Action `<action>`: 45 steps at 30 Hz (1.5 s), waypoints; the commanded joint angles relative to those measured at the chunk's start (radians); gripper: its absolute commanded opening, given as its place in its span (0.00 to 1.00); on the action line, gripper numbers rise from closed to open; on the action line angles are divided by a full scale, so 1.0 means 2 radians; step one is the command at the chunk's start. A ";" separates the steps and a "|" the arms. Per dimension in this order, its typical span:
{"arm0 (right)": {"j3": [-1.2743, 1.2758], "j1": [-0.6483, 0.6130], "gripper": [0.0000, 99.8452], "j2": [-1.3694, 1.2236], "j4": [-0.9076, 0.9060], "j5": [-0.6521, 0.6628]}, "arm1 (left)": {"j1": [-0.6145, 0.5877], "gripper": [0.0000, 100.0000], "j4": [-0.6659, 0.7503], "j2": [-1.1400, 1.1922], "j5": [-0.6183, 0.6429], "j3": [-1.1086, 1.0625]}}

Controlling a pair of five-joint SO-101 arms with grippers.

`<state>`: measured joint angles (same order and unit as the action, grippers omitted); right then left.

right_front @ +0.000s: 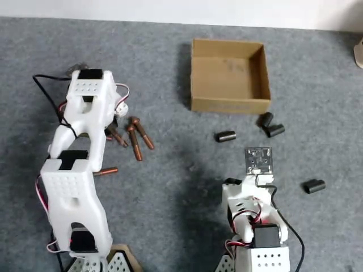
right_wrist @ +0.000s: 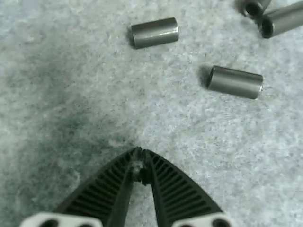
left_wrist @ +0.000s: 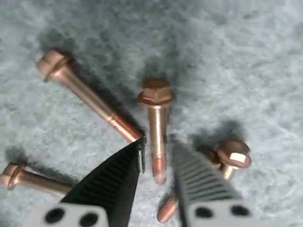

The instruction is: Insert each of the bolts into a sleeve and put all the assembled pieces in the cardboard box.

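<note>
A: High view, item one: cardboard box (right_front: pixel 229 106), open-topped, on grey carpet (right_front: pixel 170 187).

B: Bolts?

A: Copper-coloured bolts (right_front: pixel 136 139), a loose cluster off the box's front-left corner, on the arms' side. One stray bolt (right_front: pixel 106 170) lies farther from the box.

B: Sleeves?

A: Four, dark. A single sleeve (right_front: pixel 226 136) lies just before the box's front wall and a pair of sleeves (right_front: pixel 275 130) just off its front-right corner. The far sleeve (right_front: pixel 313 186) is well apart from the box, toward the arms.

B: Left pincer?

A: Left pincer (left_wrist: pixel 158 143) has its jaws spread, one on either side of the threaded end of the middle bolt (left_wrist: pixel 156 113) (whether they touch it, I cannot tell). It is down in the cluster, left of the box.

B: Right pincer?

A: Right pincer (right_wrist: pixel 140 165) is closed tip to tip and holds nothing. It is over bare carpet short of the sleeves before the box.
</note>
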<state>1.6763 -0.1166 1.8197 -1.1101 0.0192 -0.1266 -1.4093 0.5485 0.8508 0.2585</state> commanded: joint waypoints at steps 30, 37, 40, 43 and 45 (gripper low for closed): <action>0.069 0.006 0.00 0.007 0.002 -0.003 | -0.034 0.06 0.066 0.063 0.021 0.043; 0.069 0.006 0.00 0.007 0.002 -0.003 | 0.019 0.06 -0.020 0.064 0.017 0.073; 0.069 0.006 0.00 0.007 0.002 -0.003 | 0.030 0.06 -0.035 0.065 0.017 0.076; 0.069 0.006 0.00 0.007 0.002 -0.003 | 0.031 0.06 -0.038 0.066 0.012 0.075; 0.069 0.006 0.00 0.007 0.002 -0.003 | 0.033 0.06 -0.041 0.066 -0.009 0.075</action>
<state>1.6763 -0.1166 1.8197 -1.1101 0.0192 -0.0959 -1.4630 0.6897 0.8784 0.3798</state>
